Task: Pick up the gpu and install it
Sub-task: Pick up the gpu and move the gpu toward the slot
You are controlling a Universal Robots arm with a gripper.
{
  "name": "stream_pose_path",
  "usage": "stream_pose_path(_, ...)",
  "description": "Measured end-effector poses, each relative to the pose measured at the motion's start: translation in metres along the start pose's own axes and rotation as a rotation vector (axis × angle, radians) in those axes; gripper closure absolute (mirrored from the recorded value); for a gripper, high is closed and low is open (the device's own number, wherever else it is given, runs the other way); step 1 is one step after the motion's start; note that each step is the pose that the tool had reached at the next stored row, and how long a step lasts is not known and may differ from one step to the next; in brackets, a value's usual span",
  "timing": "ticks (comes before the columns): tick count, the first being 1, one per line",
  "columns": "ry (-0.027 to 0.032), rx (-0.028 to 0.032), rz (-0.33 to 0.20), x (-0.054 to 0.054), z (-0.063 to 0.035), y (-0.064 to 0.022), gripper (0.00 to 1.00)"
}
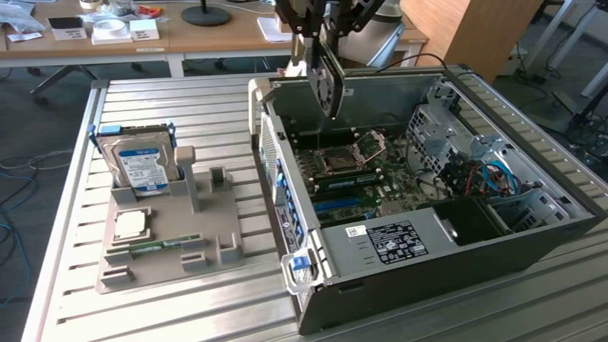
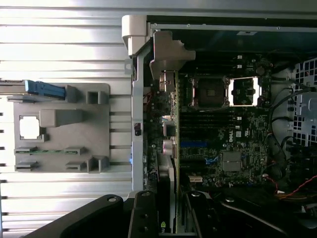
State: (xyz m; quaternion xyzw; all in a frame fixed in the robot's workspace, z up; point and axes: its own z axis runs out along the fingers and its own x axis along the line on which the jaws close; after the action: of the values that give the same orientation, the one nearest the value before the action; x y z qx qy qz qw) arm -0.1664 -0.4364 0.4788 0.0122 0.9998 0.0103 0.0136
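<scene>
The black gripper (image 2: 169,218) clamps the gpu (image 2: 170,148), a dark circuit card with a fan on its face and a silver metal bracket at its far end. The card sits just inside the wall of the open metal computer case (image 2: 134,148), over the dark green motherboard (image 2: 233,144). Beside the case, on the ribbed metal surface (image 2: 64,44), a grey moulded tray (image 2: 59,119) holds a blue-handled hard drive (image 2: 44,89) and a narrow green RAM stick (image 2: 47,150).

From where I stood I counted one open computer case (image 1: 428,278) on the one counter (image 1: 171,107), one gpu (image 1: 328,85), one hard drive (image 1: 141,167), one processor chip (image 1: 130,224), one RAM stick (image 1: 156,246), one grey holder tray (image 1: 204,242) and one claw (image 2: 171,215).
</scene>
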Motion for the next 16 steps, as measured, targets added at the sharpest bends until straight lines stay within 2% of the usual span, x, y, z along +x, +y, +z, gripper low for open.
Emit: stream_pose_path(16, 0.0001, 0.0, 0.0, -0.021, 0.0005, 0.0005, 0.73)
